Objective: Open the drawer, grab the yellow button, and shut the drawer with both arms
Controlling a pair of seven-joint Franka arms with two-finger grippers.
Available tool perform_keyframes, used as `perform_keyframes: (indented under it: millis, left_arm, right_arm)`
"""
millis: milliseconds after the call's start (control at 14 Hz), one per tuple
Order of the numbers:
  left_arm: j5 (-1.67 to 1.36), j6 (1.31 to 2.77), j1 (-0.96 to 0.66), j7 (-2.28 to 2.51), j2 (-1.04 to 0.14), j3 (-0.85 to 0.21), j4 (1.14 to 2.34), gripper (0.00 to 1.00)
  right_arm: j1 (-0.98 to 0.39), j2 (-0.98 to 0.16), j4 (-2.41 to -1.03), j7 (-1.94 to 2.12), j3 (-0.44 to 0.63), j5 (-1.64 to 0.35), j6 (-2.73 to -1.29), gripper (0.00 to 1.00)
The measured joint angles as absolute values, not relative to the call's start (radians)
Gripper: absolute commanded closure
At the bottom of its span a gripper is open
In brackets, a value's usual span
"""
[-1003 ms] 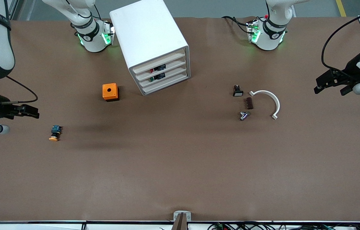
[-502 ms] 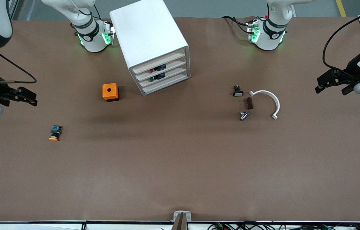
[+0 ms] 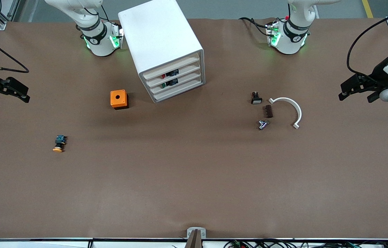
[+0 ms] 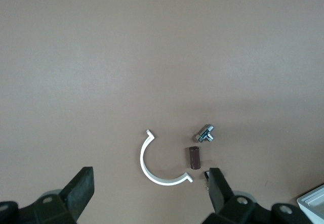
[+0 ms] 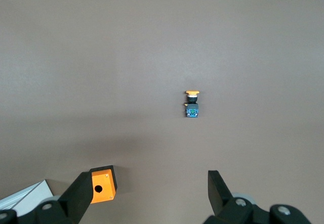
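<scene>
Two white robot arms hang clear of a brown table (image 3: 194,179), each at its own end. The right gripper (image 3: 16,91) hovers over the table's edge at the right arm's end, its black fingers spread wide and holding nothing. The left gripper (image 3: 355,90) hovers over the left arm's end, jaws equally wide and empty.

The button (image 3: 59,143), orange-yellow cap, black body, blue back, lies on its side on the bare tabletop toward the right arm's end, nearer the front camera than the orange box (image 3: 118,99) with its round hole. The right wrist view shows the same button (image 5: 192,102) lying alone, well apart from the box.

The white cabinet (image 3: 161,41) stands between the two arm bases, turned at an angle. Its top drawer (image 3: 171,66) sits flush with the three fronts below it.

Toward the left arm's end lie a white curved clip (image 3: 288,109), a small brown block (image 3: 268,111), a silver fitting (image 3: 262,124) and a black button with a white cap (image 3: 256,98), close together.
</scene>
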State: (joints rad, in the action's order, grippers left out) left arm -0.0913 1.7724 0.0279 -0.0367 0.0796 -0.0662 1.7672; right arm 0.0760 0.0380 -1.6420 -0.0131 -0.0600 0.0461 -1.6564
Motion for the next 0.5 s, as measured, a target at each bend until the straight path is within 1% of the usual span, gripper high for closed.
perform_keyframes:
  millis: [502]
  left_arm:
    - [-0.056, 1.762, 0.022, -0.036, 0.081, -0.058, 1.722, 0.0]
  right_arm:
    - [0.076, 0.043, -1.651, -0.014, -0.057, 0.042, -1.656, 0.0]
